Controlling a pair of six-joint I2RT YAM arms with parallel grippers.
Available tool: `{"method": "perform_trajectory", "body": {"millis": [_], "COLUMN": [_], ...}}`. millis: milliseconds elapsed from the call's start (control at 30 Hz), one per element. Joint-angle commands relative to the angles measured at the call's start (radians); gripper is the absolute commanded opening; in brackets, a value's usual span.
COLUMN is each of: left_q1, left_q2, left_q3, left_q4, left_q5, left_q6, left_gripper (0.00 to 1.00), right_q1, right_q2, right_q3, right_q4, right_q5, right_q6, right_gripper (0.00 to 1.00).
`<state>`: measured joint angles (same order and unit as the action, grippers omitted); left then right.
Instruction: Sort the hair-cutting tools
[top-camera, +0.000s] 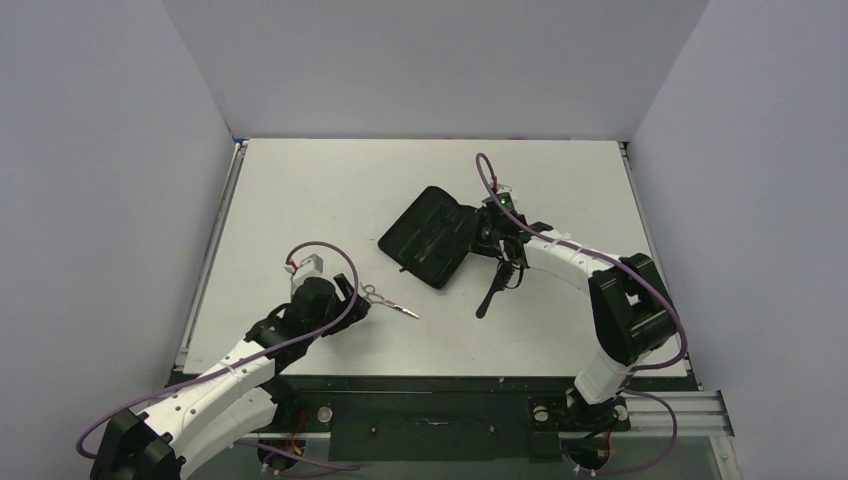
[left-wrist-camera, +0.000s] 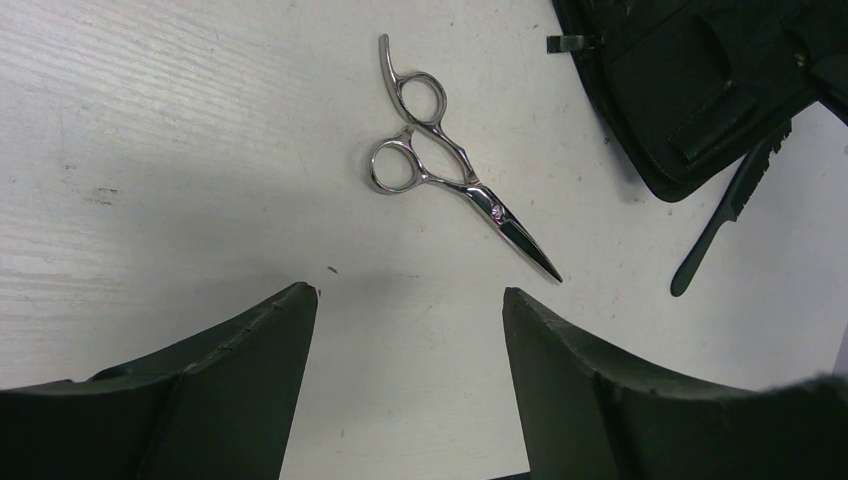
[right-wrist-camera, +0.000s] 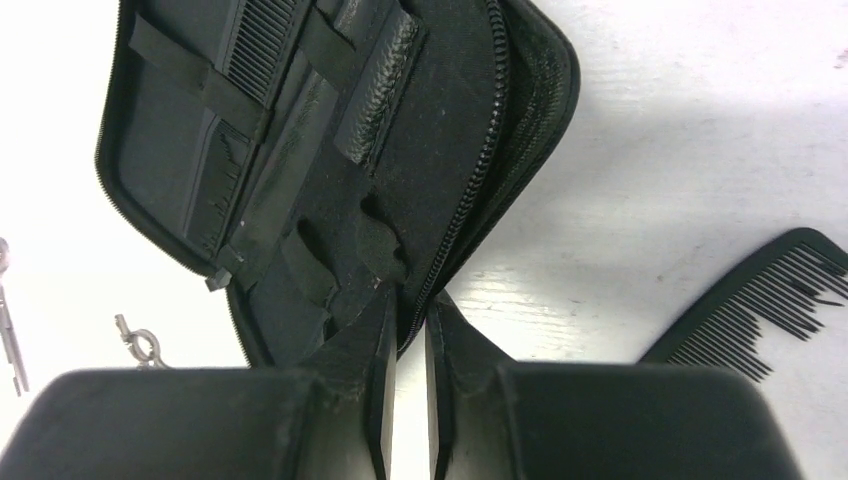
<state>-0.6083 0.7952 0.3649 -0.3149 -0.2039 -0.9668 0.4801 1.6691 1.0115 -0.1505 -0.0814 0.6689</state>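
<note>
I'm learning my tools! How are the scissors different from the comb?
The scissors are shiny silver; the comb is black. The scissors have two rings and pointed blades; the comb has teeth and a thin handle. Both lie flat on the table, unheld.

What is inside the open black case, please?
Inside the case, a toothed comb shows under elastic straps. Whatever else sits beneath the straps and pockets is covered.

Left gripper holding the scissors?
No. In the left wrist view the scissors lie flat on the table, ahead of the open left gripper and touching neither finger.
</note>
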Motion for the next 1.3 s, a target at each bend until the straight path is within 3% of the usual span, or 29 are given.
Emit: {"method": "perform_trajectory", "body": {"millis": [0,133,167,267,333,400,633,1133,1233,1267], "left_q1": [-0.005,-0.005,-0.004,-0.004,-0.003,-0.004,-0.004,-0.005,-0.005,-0.005], "left_q2": [-0.001,-0.005,-0.005,-0.009,-0.018,-0.025,-0.031,-0.034,-0.041,-0.039], "left_q3": [0.015,0.014,0.014,0.016,0.017,0.017,0.007,-0.002,-0.007,-0.007], "left_q4": [0.049,0.048,0.045,0.036,0.031,0.026,0.031,0.047,0.043,0.041], "left_q5": [0.005,0.004,0.006,0.006,0.004,-0.001,-0.006,0.011,0.011,0.015], "left_q6": [-0.011,-0.01,-0.01,-0.009,-0.005,-0.002,-0.003,-0.009,-0.005,-0.003], "left_gripper": [0.66,0.66,0.66,0.66,0.66,0.67,0.67,0.66,0.66,0.66], "right_q1": [-0.022,-0.03,-0.03,-0.028,-0.026,-0.021,0.024,0.128,0.12,0.119], "right_q2": [0.042,0.084,0.088,0.076,0.048,0.004,-0.189,-0.104,-0.048,-0.027], "right_q3": [0.038,0.108,0.125,0.135,0.13,0.112,-0.098,-0.194,-0.165,-0.156], "right_q4": [-0.161,-0.204,-0.208,-0.212,-0.212,-0.207,-0.081,0.19,0.176,0.173], "right_q5": [0.105,0.113,0.113,0.115,0.124,0.132,0.172,0.19,0.172,0.168], "right_q6": [-0.111,-0.122,-0.121,-0.099,-0.078,-0.052,0.091,0.251,0.246,0.239], "right_gripper": [0.0,0.0,0.07,0.4,0.52,0.57,0.59,0.57,0.48,0.39]}}
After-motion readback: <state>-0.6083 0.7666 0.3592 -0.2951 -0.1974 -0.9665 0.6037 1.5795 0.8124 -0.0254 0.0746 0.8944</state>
